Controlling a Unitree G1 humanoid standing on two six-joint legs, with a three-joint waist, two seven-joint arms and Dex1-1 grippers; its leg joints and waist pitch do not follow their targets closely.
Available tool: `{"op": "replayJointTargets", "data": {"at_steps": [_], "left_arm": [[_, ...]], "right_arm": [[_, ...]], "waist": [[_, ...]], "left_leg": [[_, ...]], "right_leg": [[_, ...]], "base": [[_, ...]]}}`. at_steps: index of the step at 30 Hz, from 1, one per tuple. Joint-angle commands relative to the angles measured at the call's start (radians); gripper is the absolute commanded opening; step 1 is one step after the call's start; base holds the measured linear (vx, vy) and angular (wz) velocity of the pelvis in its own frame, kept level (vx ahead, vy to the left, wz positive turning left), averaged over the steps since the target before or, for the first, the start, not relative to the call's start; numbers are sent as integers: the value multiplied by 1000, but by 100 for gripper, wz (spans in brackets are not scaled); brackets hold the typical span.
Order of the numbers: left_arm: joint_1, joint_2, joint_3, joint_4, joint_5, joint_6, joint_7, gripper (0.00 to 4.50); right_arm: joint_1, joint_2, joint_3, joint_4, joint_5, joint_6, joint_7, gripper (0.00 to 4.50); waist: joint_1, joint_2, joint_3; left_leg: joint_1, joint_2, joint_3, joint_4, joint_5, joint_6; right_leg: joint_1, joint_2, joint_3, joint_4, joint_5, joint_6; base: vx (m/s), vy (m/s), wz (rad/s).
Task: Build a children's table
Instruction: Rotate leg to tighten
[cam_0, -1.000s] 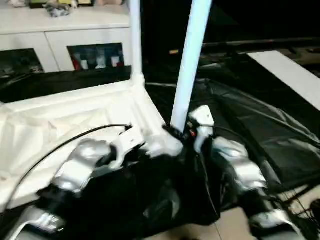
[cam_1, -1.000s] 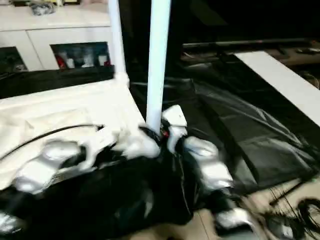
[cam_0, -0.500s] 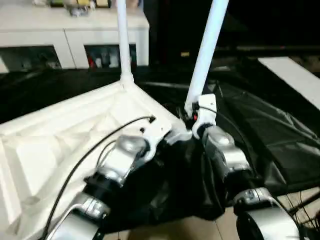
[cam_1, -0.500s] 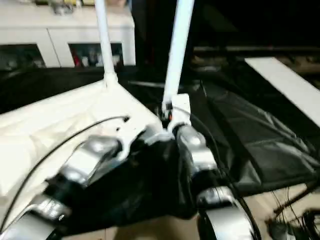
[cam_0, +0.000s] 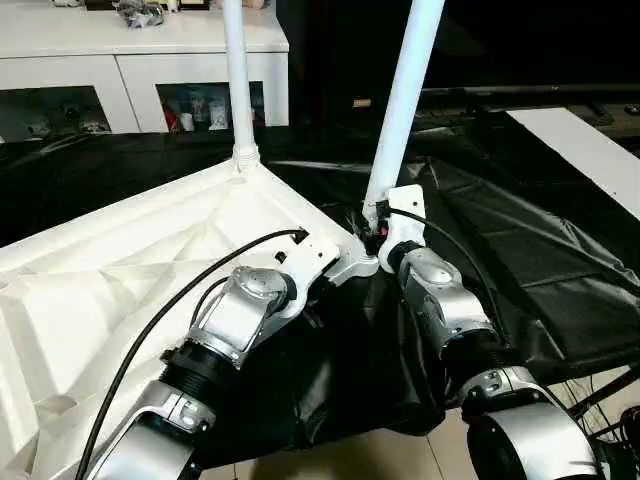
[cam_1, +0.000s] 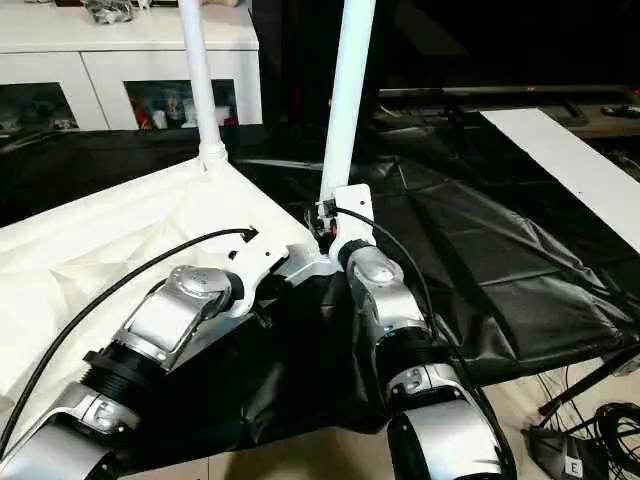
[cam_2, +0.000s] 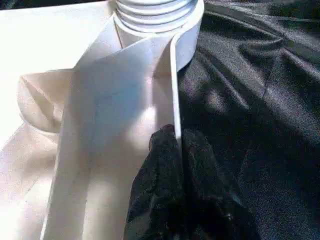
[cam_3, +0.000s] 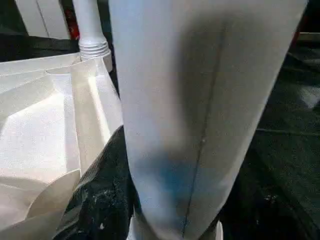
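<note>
- Black sheeting (cam_0: 520, 250) covers the surface, with a white cabinet (cam_0: 150, 70) behind it.
- Right tool (cam_0: 378, 228): sits at the base of the near leg (cam_0: 400, 110) and looks closed around it; in the right wrist view the tube passes right in front of the camera, its black fingers showing on either side of the tube.
- Left tool (cam_2: 176, 145): pinches the thin rim wall of the tabletop (cam_0: 130, 270) just beside the near corner socket; one black finger on each side of the rim, clamped.
- Tabletop lies upside down on the surface, ribbed underside up, mostly on the robot's left.
- Far leg (cam_0: 236, 80) stands upright in its far corner socket, looks seated.
- Key relation: near leg's long axis leans away from the tabletop, toward the robot's right, not parallel with the far leg. Socket is straight below the right tool, so that arm likely does the seating while the left steadies the rim.
- Hard to tell: whether the near leg's end is in the socket; joint is hidden by the tools. Both legs' tops are cut off. Other two corners out of frame.
</note>
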Motion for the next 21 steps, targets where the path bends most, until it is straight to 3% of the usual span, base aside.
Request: {"op": "replayJointTargets", "data": {"at_steps": [1, 4, 5, 6, 7, 8, 9, 10, 11, 13, 15, 16, 18, 21], "left_arm": [[-2, 6, -18, 28, 20, -22, 8, 0], [1, 33, -18, 10, 22, -48, -7, 0], [1, 33, -18, 10, 22, -48, -7, 0], [1, 33, -18, 10, 22, -48, -7, 0], [4, 45, -22, 0, 22, -65, -19, 0], [10, 62, -24, -17, 19, -79, -37, 0], [13, 68, -24, -24, 18, -80, -43, 0], [19, 85, -31, -42, 18, -95, -64, 0], [20, 88, -32, -45, 18, -97, -67, 0], [32, 117, -41, -76, 12, -120, -108, 0], [43, 135, -45, -97, 0, -144, -145, 0], [55, 159, -49, -121, -10, -165, -182, 0], [82, 198, -38, -168, -48, -183, -256, 0], [113, 238, -34, -206, -98, -267, -357, 0]], "right_arm": [[59, 31, 43, 77, 3, 40, 78, 255], [60, 17, 44, 13, 18, 27, 126, 289], [60, 17, 44, 13, 18, 27, 126, 300], [60, 17, 44, 13, 18, 27, 126, 303], [61, 11, 43, -9, 20, 23, 142, 308], [64, 1, 41, -48, 29, 25, 170, 320], [66, -3, 39, -65, 34, 27, 183, 344], [71, -15, 38, -101, 46, 33, 210, 344], [72, -17, 38, -107, 47, 33, 214, 354], [88, -43, 46, -169, 63, 43, 270, 364], [101, -61, 54, -208, 69, 49, 307, 392], [126, -89, 67, -270, 85, 74, 361, 392], [185, -165, 104, -397, 111, 125, 473, 392], [244, -246, 140, -497, 120, 157, 577, 392]], "waist": [[-2, 8, -12], [1, 10, -16], [-3, 2, -27], [-3, 6, -32], [-2, 8, -26], [-5, 10, -18], [-5, 8, -22], [-2, 7, -30], [1, 7, -32], [1, 8, -29], [2, 13, -40], [-1, 11, -42], [5, 10, -46], [5, 9, -47]], "left_leg": [[0, 59, -26, -86, -378, 3], [-6, 65, -19, -85, -303, 14], [-20, 63, -17, -79, -206, 34], [-19, 62, -9, -76, -163, 55], [-17, 62, -4, -77, -207, 62], [-15, 58, -1, -78, -318, 48], [-17, 58, -2, -78, -326, 41], [-22, 61, -2, -79, -280, 39], [-24, 62, 2, -74, -217, 52], [-29, 59, 6, -69, -166, 69], [-29, 59, 7, -57, -79, 87], [-37, 55, 9, -49, -6, 108], [-35, 51, 11, -40, 26, 142], [-35, 50, 14, -34, 39, 164]], "right_leg": [[-17, -80, 51, -114, -456, -98], [-10, -75, 51, -101, -296, -140], [8, -71, 46, -82, -172, -155], [4, -67, 41, -79, -110, -178], [-7, -67, 41, -87, -148, -184], [-19, -69, 44, -99, -280, -177], [-14, -72, 46, -100, -311, -167], [-11, -71, 47, -96, -270, -156], [-12, -67, 48, -88, -165, -164], [-8, -65, 45, -81, -80, -185], [-3, -62, 42, -65, 52, -207], [3, -57, 39, -51, 174, -220], [7, -49, 36, -41, 314, -224], [7, -48, 35, -34, 385, -235]], "base": [[0, 0, 0], [0, 0, 0], [0, 0, 0], [0, 0, 0], [0, 0, 0], [0, 0, 0], [0, 0, 0], [0, 0, 0], [0, 0, 0], [0, 0, 0], [27, -6, -1], [0, 0, 0], [52, 1, -1], [17, 1, 0]]}}
